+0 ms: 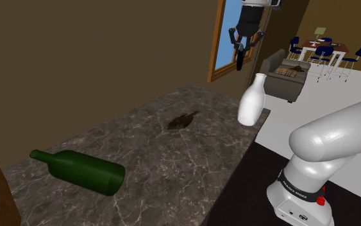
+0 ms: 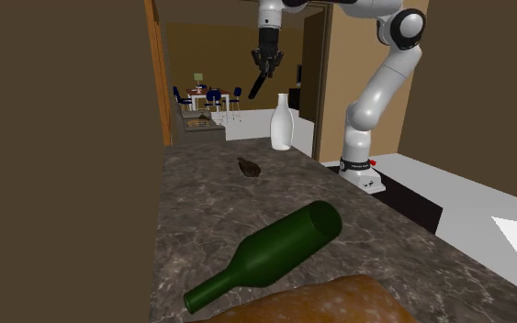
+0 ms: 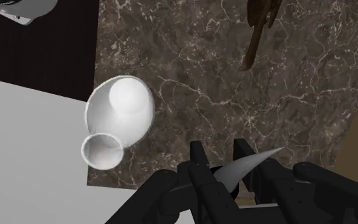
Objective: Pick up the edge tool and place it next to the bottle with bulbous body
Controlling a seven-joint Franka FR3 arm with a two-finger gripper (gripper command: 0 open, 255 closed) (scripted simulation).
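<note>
My gripper (image 1: 242,43) hangs high above the far end of the dark marble counter (image 1: 147,151), shut on the edge tool (image 1: 240,61), which points down from the fingers. In the second exterior view the gripper (image 2: 265,61) holds the dark tool (image 2: 258,85) up and to the left of the white bottle (image 2: 282,122). The wrist view shows a curved grey blade (image 3: 250,167) clasped between the fingers (image 3: 198,156). The white bottle with a bulbous body (image 1: 252,99) stands upright at the counter's edge, well below the gripper; from above it is seen beside the gripper (image 3: 117,118).
A green bottle (image 1: 79,170) lies on its side at the counter's near end. A small dark brown object (image 1: 182,120) rests mid-counter. A brown rounded thing (image 2: 311,303) sits at the near edge. The stand (image 1: 297,199) is beside the counter; a sofa (image 1: 286,74) and dining chairs lie beyond.
</note>
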